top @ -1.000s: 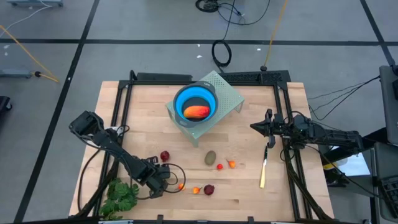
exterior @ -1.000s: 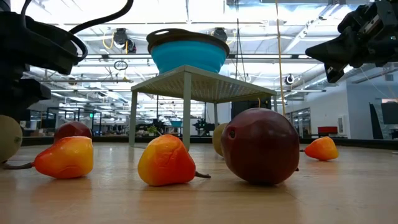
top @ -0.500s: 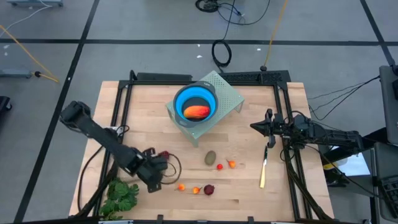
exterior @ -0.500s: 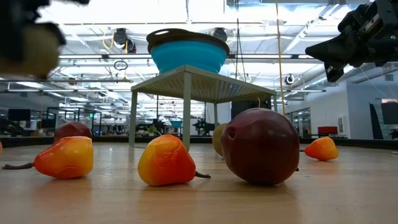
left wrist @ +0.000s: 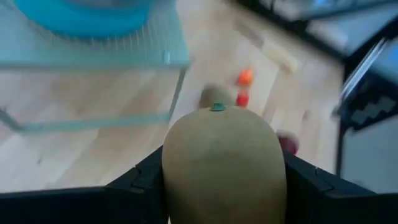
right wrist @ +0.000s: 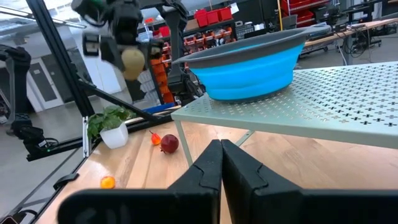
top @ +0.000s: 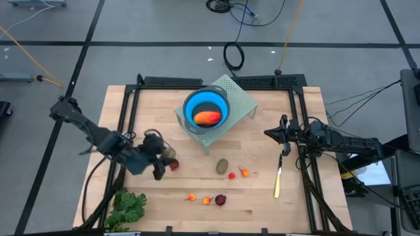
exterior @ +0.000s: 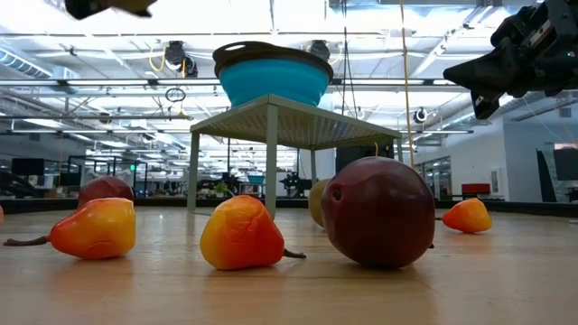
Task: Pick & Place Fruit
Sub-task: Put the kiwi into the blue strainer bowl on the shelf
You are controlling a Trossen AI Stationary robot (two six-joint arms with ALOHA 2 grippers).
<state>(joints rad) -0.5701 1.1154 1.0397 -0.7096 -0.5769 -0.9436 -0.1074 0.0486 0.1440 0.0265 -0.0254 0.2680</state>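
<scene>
My left gripper (top: 159,161) hangs above the table's left half, shut on an oval brown-green fruit (left wrist: 221,162), which also shows in the right wrist view (right wrist: 132,62). A blue bowl (top: 207,108) with a long orange-red fruit (top: 208,118) in it stands on a pale green perforated stand (top: 241,101). A second oval fruit (top: 222,166), two dark red balls (top: 174,164) (top: 220,199) and several tiny orange and red pieces (top: 244,173) lie on the wood. My right gripper (top: 268,133) waits shut at the right, holding nothing. My left gripper pinches the oval fruit by its two long sides (left wrist: 171,168), one dark finger (left wrist: 134,183) on each side. The fruit's end with the small green nub (left wrist: 217,107) points away from the wrist. It is lifted clear of the table.
A yellow-handled knife (top: 278,180) lies near the right arm. A green leafy bunch (top: 128,206) sits at the near left corner. Black rails (top: 128,111) frame the tabletop. Bare wood lies between the stand and the loose fruit.
My left gripper has risen from the tabletop near the front edge and gone toward the far edge, turning from pointing steeply down to a shallower slant. The oval fruit in it has been lifted clear of the wood and out of the low view.
</scene>
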